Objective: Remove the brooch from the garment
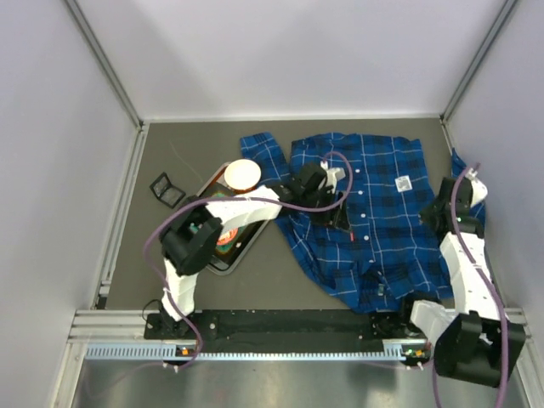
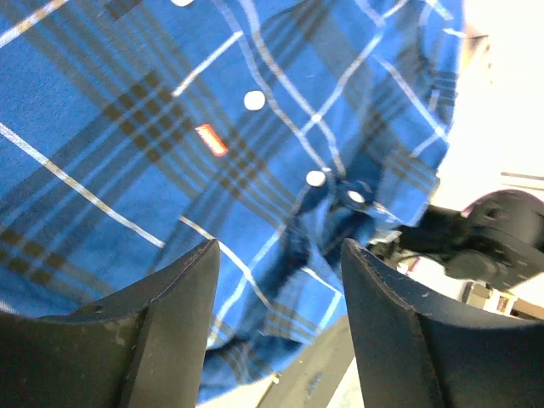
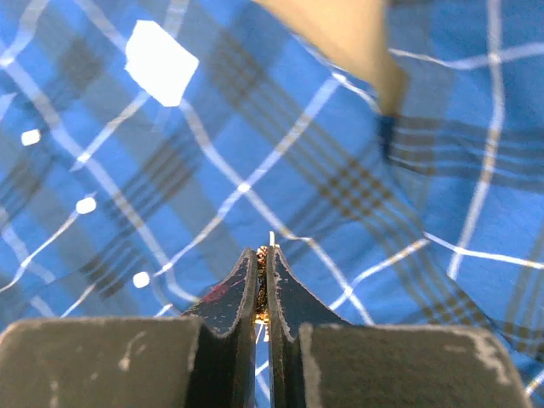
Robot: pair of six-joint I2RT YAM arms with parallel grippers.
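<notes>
Black mesh piece [image 1: 167,190]: one, lying alone on the bench [image 1: 153,263] at the far left.
Tray [image 1: 231,259]: one, dark, right of the mesh piece. It holds one white bowl [image 1: 242,174] at its far end and something orange and green [image 1: 229,236], partly hidden by the left arm.
Left jaws: one pair, spread apart and holding nothing, just over the button line.
Garment [image 1: 374,229]: one blue plaid shirt, lying open on the bench to the right of the tray.
Buttons [image 3: 85,205]: three white ones can be counted in the right wrist view.
Label [image 1: 404,183]: one white square on the shirt's right half.
Right jaws: one pair, pressed together on the brooch.
Brooch [image 3: 262,293]: one, gold, pinched between the right jaws over the shirt's right side. Whether it is still pinned to the cloth cannot be told.
</notes>
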